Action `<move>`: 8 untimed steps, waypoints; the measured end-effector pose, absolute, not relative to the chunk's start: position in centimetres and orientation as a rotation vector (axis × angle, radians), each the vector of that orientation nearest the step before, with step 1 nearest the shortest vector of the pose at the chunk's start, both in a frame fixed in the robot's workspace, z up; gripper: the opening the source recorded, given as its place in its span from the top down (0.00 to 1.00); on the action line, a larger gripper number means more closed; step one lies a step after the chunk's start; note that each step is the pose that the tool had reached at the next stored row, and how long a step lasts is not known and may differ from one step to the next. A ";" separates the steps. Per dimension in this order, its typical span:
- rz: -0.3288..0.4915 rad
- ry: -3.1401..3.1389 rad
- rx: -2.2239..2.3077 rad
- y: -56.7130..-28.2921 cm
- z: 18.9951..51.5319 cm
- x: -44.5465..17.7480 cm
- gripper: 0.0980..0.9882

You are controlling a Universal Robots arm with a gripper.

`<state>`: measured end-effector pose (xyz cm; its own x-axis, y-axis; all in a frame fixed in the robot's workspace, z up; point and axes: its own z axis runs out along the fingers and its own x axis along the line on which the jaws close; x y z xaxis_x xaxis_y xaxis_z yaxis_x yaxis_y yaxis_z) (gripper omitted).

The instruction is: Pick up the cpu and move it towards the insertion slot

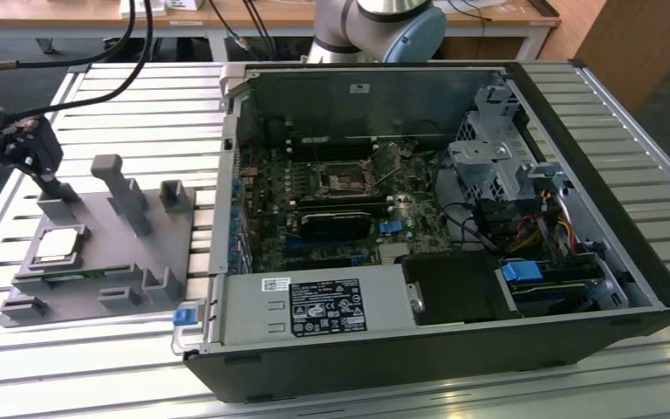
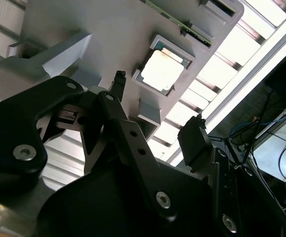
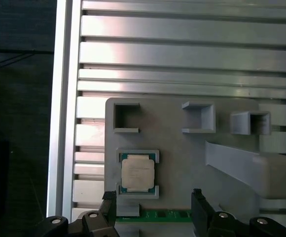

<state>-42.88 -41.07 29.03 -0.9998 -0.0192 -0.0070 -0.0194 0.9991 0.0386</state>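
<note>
Hand (image 3: 153,197) is hovering wide and empty near the cpu (image 3: 137,173), which is sitting in its nest on the tray (image 3: 182,158); centring squarely over it before descending is looking wise.

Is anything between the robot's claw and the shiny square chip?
Nothing blocks it: in the first wrist view, only a raised lip of the grey plastic tray lies between the open black gripper and the silvery square cpu.

Cpu (image 3: 137,174) seated in square pocket of grey fixture (image 3: 182,148), on slatted aluminium table (image 3: 182,54). Gripper (image 3: 153,198) over fixture, fingers spread wide, holding nothing. Green memory strip (image 3: 165,215) just beside cpu pocket.
</note>
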 end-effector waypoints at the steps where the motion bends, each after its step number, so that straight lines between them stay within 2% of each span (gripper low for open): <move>1: 0.061 3.134 -0.030 -41.1 29.0 -42.9 0.32; 8: 0.060 3.134 -0.030 -41.1 28.7 -42.9 0.32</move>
<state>-42.89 -41.07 28.74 -0.9998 -0.0191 -0.0070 -0.0194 0.9991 0.0385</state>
